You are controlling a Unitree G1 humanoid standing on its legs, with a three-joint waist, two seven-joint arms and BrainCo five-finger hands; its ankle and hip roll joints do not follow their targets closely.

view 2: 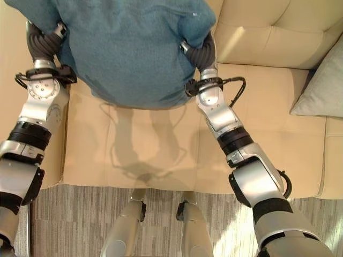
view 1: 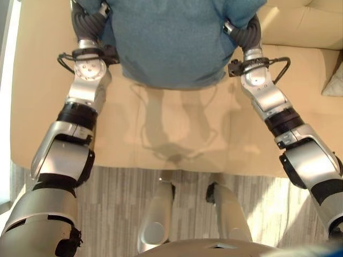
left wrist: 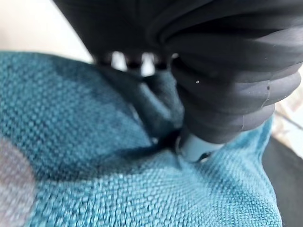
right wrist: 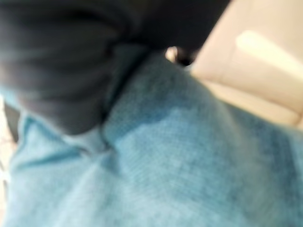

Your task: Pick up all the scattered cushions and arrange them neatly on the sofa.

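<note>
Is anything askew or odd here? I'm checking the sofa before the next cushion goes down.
Nothing looks damaged or spilled. The teal cushion is held up over the beige sofa between both arms, not yet set down. A grey cushion leans at the sofa's right end, slightly tilted.

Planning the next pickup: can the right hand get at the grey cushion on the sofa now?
Probably not yet: the right hand is pressed against the teal cushion with the left hand; the grey cushion lies farther right.
</note>
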